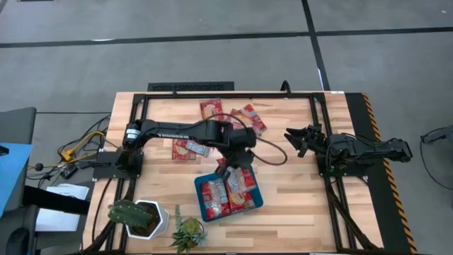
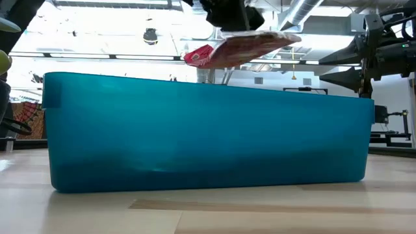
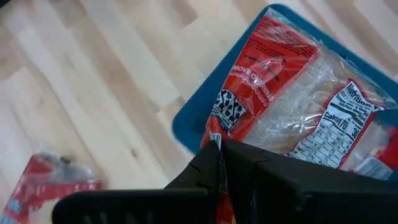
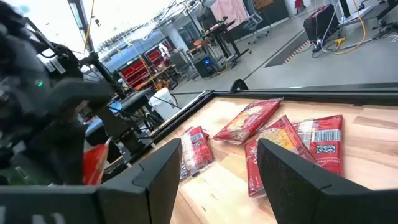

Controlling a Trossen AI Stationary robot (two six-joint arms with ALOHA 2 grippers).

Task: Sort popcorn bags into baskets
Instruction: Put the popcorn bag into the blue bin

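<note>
Red popcorn bag (image 2: 240, 47) in left claw (image 1: 228, 170) — above teal basket (image 2: 208, 133).

We see the tray (image 1: 203, 210) at bench (image 1: 297, 205) front centre, popcorn bags (image 1: 228, 195) in it. Loose bags (image 1: 211, 108) lie behind it. Left pincer (image 1: 228, 167) over tray's rear edge; right pincer (image 1: 296, 138) well right. Potted plants (image 1: 134, 216) front left.

Bright overhead light; low view backlit, foreground blurred.
</note>
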